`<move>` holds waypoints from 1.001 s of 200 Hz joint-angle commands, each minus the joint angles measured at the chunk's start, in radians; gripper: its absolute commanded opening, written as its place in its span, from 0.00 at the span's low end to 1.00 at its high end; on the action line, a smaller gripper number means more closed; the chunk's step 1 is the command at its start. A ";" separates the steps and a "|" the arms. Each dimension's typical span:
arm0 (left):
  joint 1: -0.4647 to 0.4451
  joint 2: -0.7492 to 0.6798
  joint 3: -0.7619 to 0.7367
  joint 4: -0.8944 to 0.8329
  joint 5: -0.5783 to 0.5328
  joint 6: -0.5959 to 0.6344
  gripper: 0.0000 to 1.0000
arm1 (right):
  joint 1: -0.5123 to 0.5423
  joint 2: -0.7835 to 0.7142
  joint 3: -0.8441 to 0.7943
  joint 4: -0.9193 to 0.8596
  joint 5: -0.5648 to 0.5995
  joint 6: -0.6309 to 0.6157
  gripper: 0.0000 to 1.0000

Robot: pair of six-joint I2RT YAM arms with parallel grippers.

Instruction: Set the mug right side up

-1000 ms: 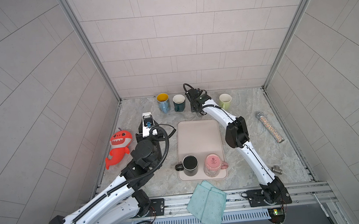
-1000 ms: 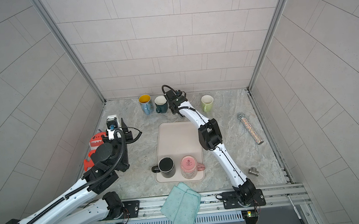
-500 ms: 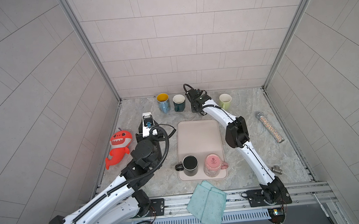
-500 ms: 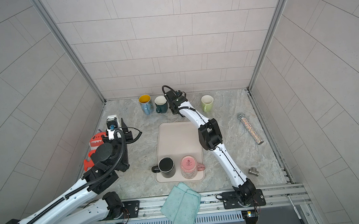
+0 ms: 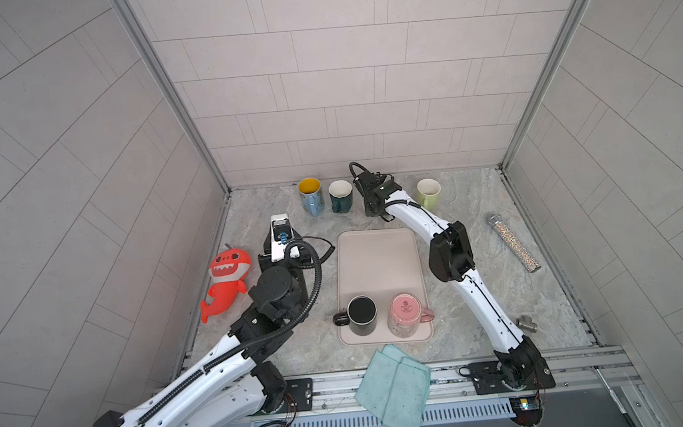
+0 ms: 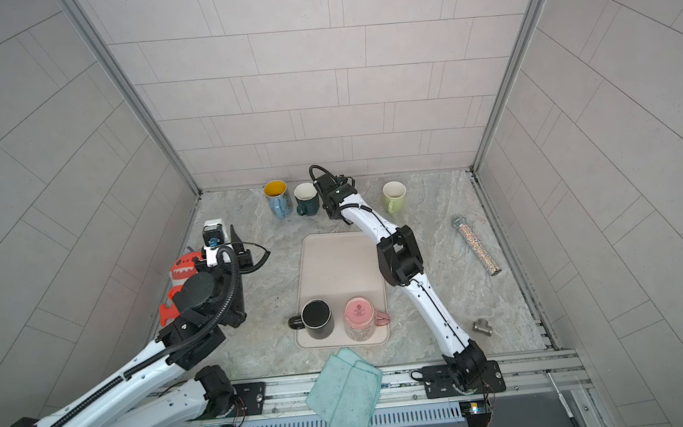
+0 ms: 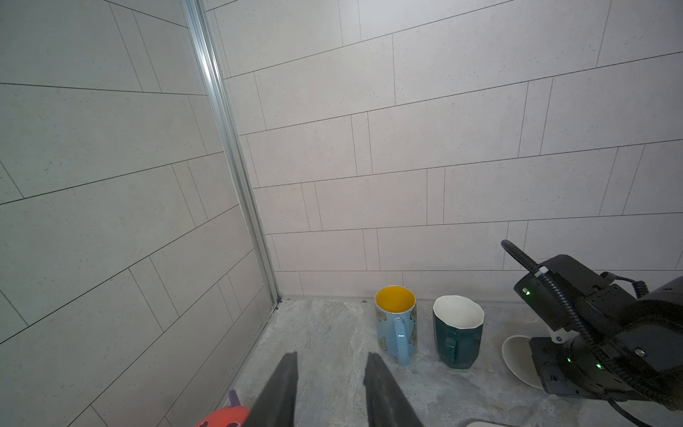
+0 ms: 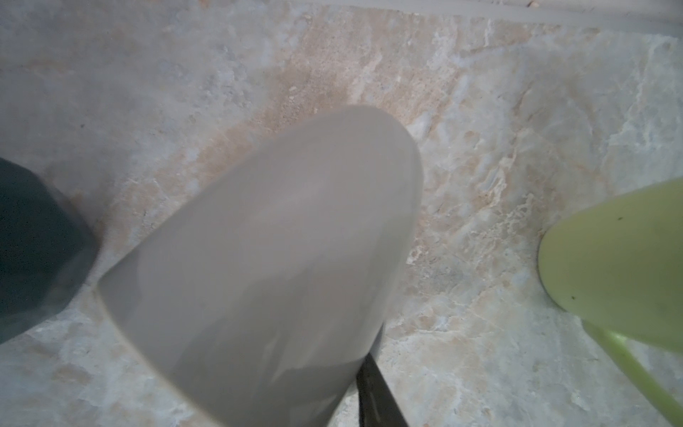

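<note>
Mug: pale grey ceramic mug [image 8: 266, 258] leaning, base away from my right fingers [image 8: 377, 395].
Grip: cannot tell if clamped.

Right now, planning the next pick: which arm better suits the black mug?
Probably left: left gripper open, empty; black mug points its handle that way; right gripper is at the grey mug.

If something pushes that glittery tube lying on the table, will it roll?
Probably: the glittery tube lies on its side, long and round, so a sideways nudge likely rolls it. It looks straight and rigid, so it should lift without sagging.
</note>
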 commanded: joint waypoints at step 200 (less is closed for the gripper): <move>0.003 -0.018 0.013 0.022 -0.004 -0.014 0.35 | -0.008 -0.055 -0.039 -0.031 -0.005 -0.012 0.00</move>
